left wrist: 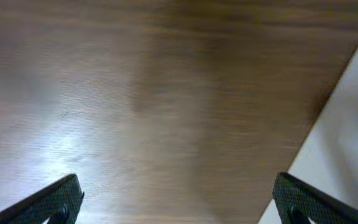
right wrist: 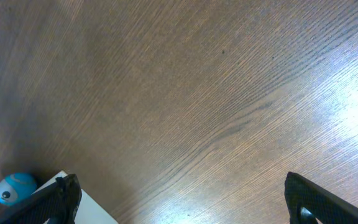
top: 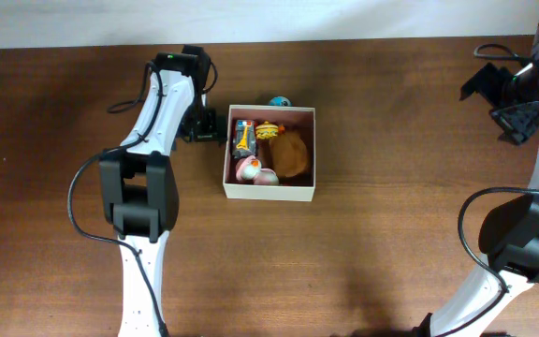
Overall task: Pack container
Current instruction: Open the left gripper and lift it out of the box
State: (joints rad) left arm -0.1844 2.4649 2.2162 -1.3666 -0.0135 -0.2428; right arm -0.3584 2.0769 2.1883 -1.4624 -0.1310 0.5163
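The container [top: 270, 191], a shallow cream-white box with a pink-brown inside, stands mid-table and holds several small toys: a brown plush [top: 291, 154], a striped pack [top: 243, 136], a yellow toy [top: 268, 130] and a pink-white one [top: 248, 169]. A small blue ball [top: 279, 101] lies on the table just beyond the box's far wall; it also shows in the right wrist view [right wrist: 14, 187]. My left gripper [top: 206, 124] is open and empty just left of the box, whose white wall [left wrist: 347, 143] shows at the right. My right gripper [top: 511, 105] is open and empty at the far right.
The dark wooden table [top: 391, 234] spans the view. A pale wall strip [top: 344, 17] runs along the back edge. Both arms' white links and black cables rise from the near side.
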